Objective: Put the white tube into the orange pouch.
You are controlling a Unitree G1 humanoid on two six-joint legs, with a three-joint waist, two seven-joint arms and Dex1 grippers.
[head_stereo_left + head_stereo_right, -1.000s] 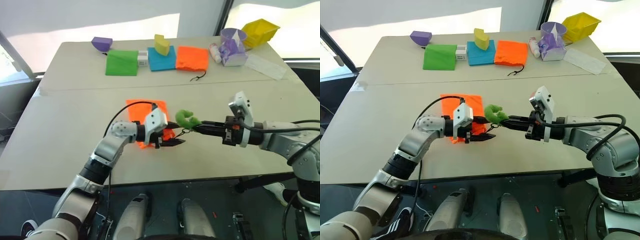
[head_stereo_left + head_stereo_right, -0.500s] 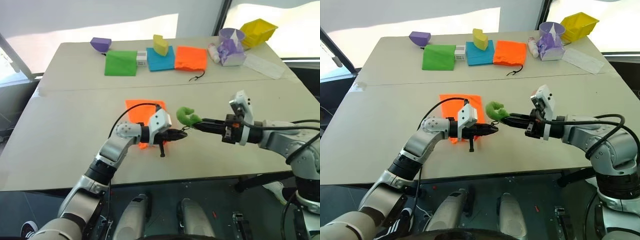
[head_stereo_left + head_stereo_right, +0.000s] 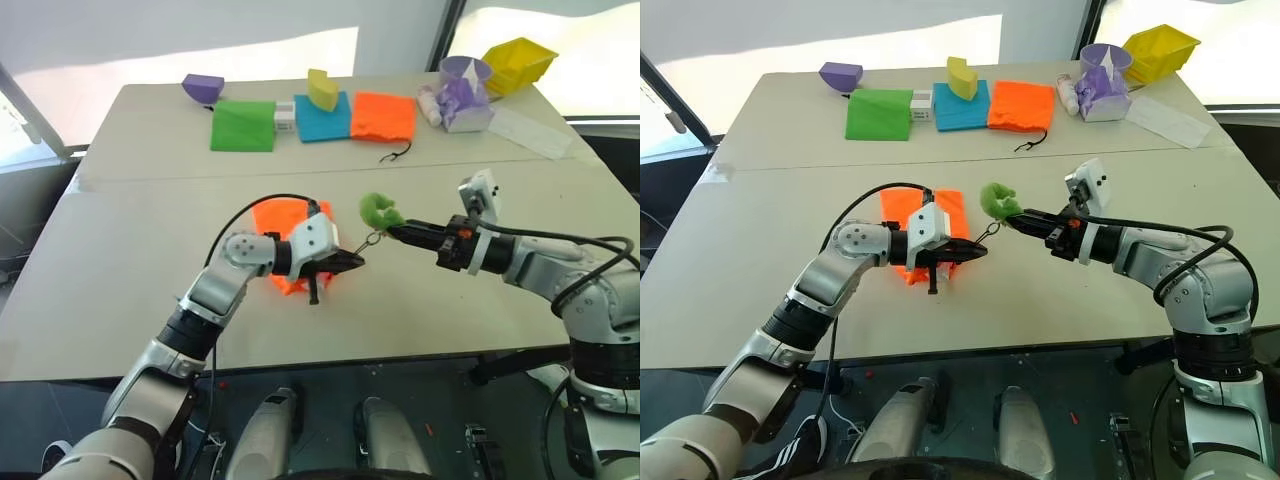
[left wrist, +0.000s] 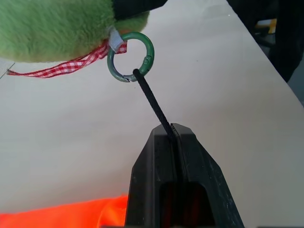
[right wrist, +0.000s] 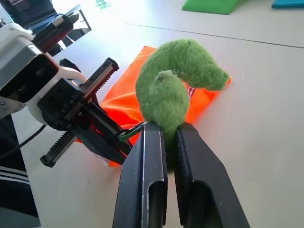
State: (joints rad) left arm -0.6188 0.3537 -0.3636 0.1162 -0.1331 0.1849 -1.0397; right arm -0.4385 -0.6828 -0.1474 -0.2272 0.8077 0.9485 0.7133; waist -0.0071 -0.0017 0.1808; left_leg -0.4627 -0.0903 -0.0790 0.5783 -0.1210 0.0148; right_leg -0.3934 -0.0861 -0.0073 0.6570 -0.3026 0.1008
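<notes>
left claw (image 4: pixel 173 130) clamped on dark cord (image 4: pixel 153 105) | right claw (image 5: pixel 166 127) pinching green pom-pom (image 5: pixel 178 76), 3 o'clock of orange pouch (image 3: pixel 285 222) | pouch on desk (image 3: pixel 130 250)

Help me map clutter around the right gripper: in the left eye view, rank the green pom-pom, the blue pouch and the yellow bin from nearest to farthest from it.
1. Green pom-pom: pinched in the right gripper.
2. Blue pouch: far side of the table, toward the left.
3. Yellow bin: far right corner.
</notes>
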